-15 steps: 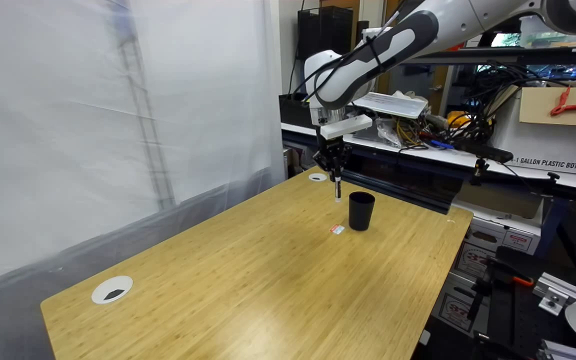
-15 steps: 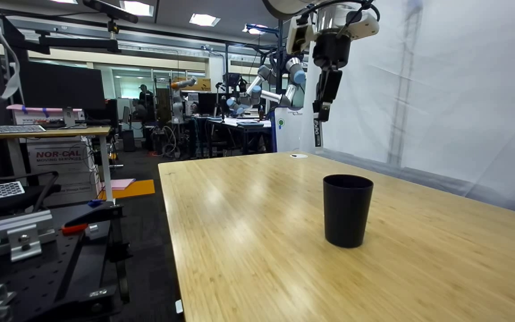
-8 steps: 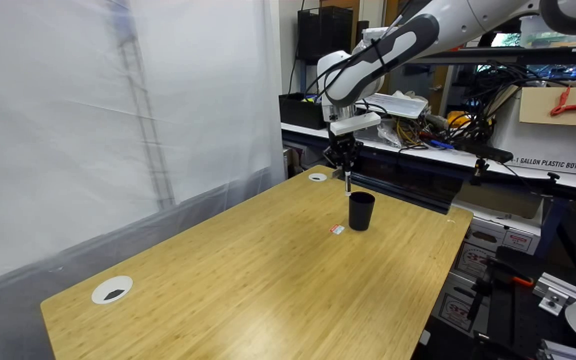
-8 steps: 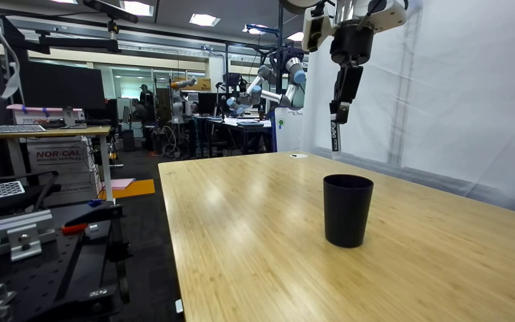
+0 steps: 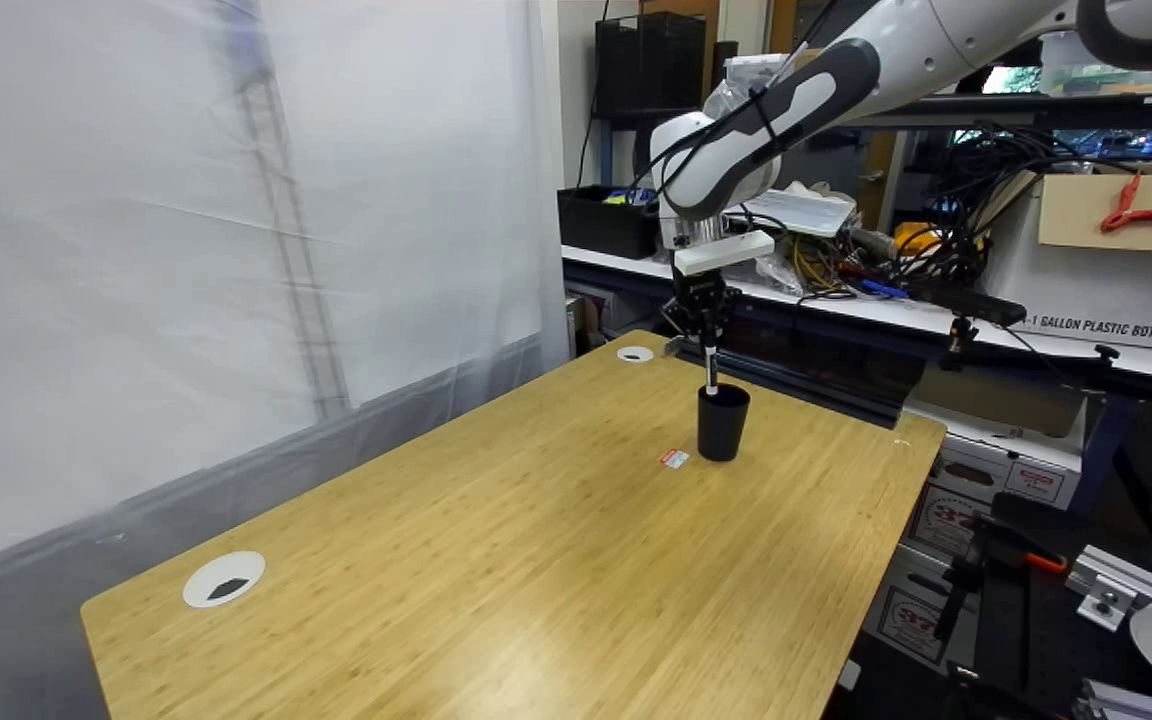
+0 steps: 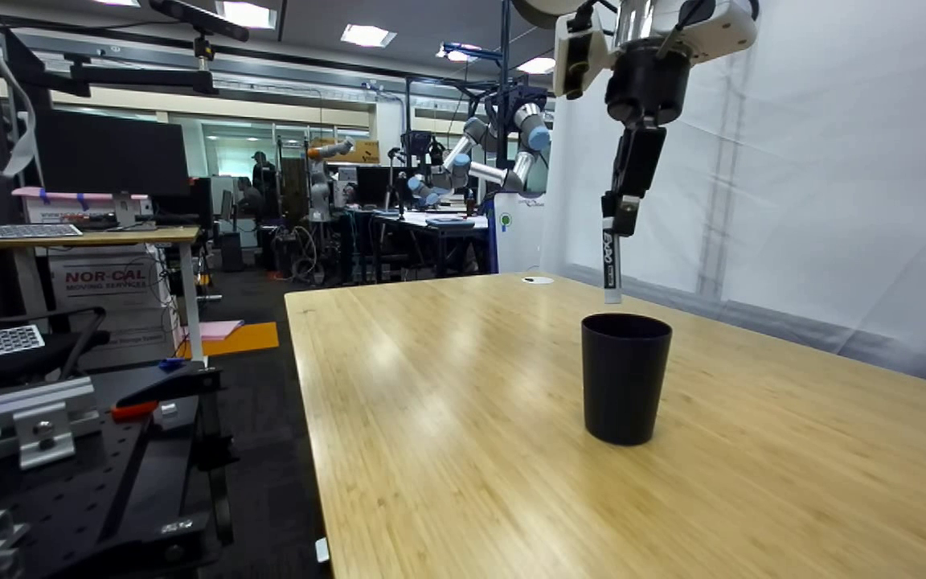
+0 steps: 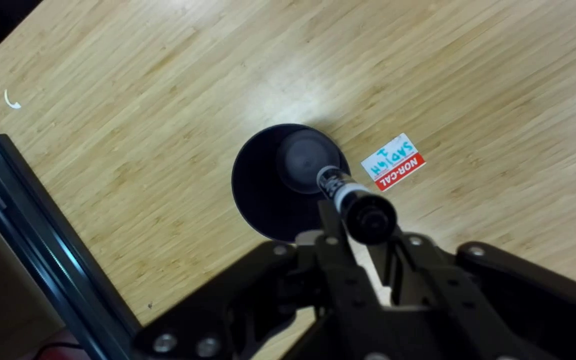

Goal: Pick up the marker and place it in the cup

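The black cup (image 5: 723,427) stands upright on the wooden table in both exterior views (image 6: 625,384). My gripper (image 5: 709,338) is shut on the marker (image 5: 711,372) and holds it nearly upright, light end down. In an exterior view the marker (image 6: 611,261) hangs from the gripper (image 6: 622,219) with its lower end just above the cup's rim. In the wrist view the marker (image 7: 335,184) sits between the fingertips (image 7: 360,222), its lower end over the right part of the cup's opening (image 7: 268,195). The cup's bottom shows beyond it, partly covered by the marker.
A red-and-white sticker (image 7: 394,162) lies flat on the table (image 5: 496,520) beside the cup. White ring-shaped discs (image 5: 224,580) sit in the tabletop. A plastic curtain (image 5: 236,250) runs along one long side, and a cluttered bench (image 5: 936,310) stands behind the far edge.
The gripper carried the marker towards the cup, moving right in both exterior views. The marker's light end now overlaps the cup's rim in an exterior view. The cup stayed put.
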